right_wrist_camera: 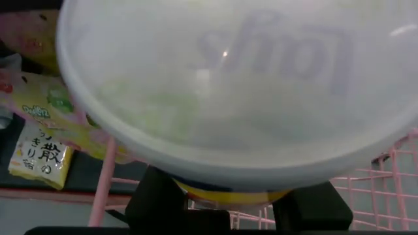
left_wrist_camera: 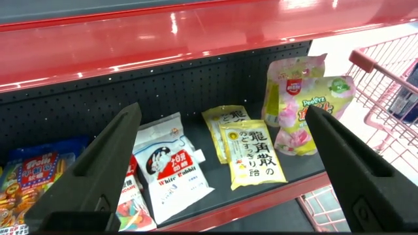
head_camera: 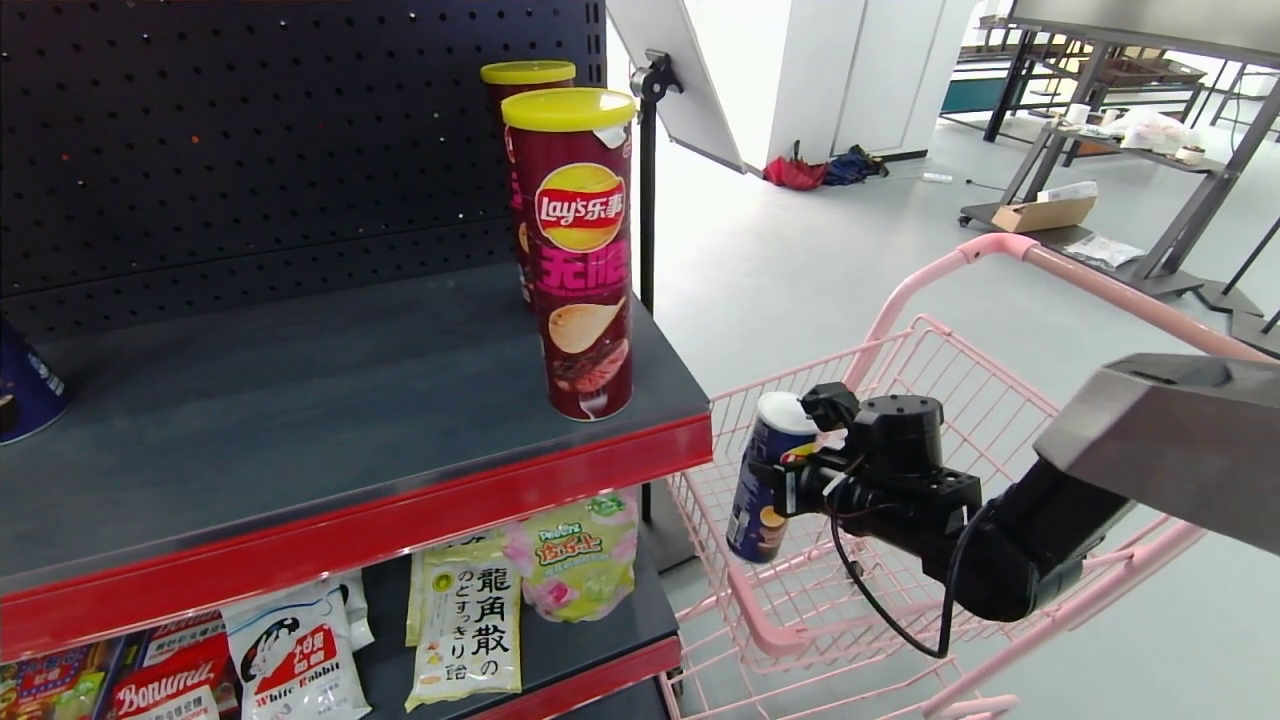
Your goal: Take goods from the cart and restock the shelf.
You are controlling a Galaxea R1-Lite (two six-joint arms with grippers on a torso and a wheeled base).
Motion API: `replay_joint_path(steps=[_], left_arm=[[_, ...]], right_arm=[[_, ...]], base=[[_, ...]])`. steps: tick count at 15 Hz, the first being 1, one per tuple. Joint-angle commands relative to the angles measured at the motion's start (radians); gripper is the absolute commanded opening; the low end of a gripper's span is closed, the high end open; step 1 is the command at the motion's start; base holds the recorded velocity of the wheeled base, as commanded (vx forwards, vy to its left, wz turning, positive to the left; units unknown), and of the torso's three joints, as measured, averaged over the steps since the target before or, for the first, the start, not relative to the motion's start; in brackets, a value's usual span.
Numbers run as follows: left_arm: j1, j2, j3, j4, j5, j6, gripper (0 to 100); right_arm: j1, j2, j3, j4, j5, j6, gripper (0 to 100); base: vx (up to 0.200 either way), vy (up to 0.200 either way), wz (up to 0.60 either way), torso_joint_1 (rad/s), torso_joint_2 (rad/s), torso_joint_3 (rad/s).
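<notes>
My right gripper (head_camera: 775, 480) is shut on a dark blue chip can (head_camera: 762, 478) with a white lid, holding it upright over the near left corner of the pink cart (head_camera: 960, 330), just right of the shelf. That can's translucent lid (right_wrist_camera: 235, 85) sits very close to the right wrist camera. Two maroon chip cans with yellow lids (head_camera: 578, 250) stand at the right end of the upper shelf board (head_camera: 300, 400). My left gripper (left_wrist_camera: 215, 170) hangs open in front of the lower shelf, its fingers (left_wrist_camera: 91, 176) spread wide with nothing between them.
Snack bags lie on the lower shelf: white candy bags (head_camera: 295, 655), a yellow pouch (head_camera: 465, 625) and a green-pink pouch (head_camera: 580, 560). A dark blue item (head_camera: 25, 385) sits at the upper shelf's left edge. The shelf's red front lip (head_camera: 400, 520) juts out. Metal racks (head_camera: 1120, 150) stand behind.
</notes>
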Motion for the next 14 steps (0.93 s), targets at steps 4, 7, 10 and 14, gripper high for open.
replay_joint_path(steps=[4,7,10,14], left_arm=[[0.000,0.000,0.000,0.000,-0.001,0.000,100],[0.000,0.001,0.000,0.000,-0.001,0.000,100],[0.000,0.001,0.000,0.000,-0.001,0.000,100],[0.000,0.000,0.000,0.000,-0.001,0.000,100]], right_arm=[[-0.044,-0.561,-0.129,0.484,-0.041,-0.067,0],[-0.043,-0.839,-0.177,0.843,-0.182,-0.084,0],[-0.041,-1.109,-0.098,1.098,-0.208,-0.088,0],[-0.046,-1.517,0.097,1.343,-0.256,-0.107,0]], base=[[0.000,0.000,0.00,0.000,0.00,0.000],[0.000,0.000,0.00,0.000,0.00,0.000],[0.000,0.000,0.00,0.000,0.00,0.000],[0.000,0.000,0.00,0.000,0.00,0.000]])
